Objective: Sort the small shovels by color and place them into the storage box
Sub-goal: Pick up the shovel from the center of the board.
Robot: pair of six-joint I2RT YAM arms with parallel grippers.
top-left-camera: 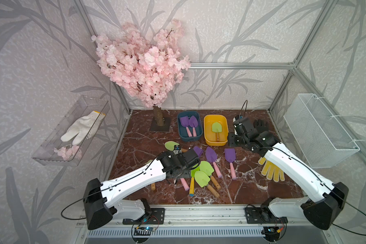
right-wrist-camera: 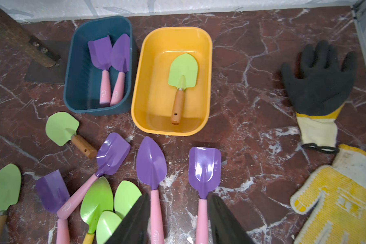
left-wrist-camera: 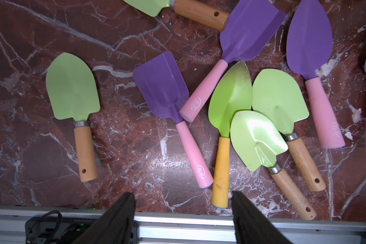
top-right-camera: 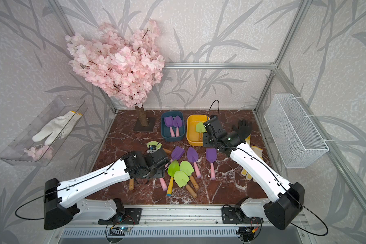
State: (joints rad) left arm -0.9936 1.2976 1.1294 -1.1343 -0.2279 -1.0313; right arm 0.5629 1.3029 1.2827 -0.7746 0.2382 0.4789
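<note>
Purple shovels in blue box, green shovel in yellow box: colour split. Left gripper wide, empty, above loose shovels; right gripper jaws apart, empty.

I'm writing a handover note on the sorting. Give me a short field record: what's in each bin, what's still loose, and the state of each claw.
blue bin: two purple shovels inside
yellow bin: one green shovel inside
table: four loose purple shovels; five loose green shovels, one yellow-handled
left claw: open, empty
right claw: open, empty, near the yellow bin
other items: black glove and yellow glove on the table
</note>
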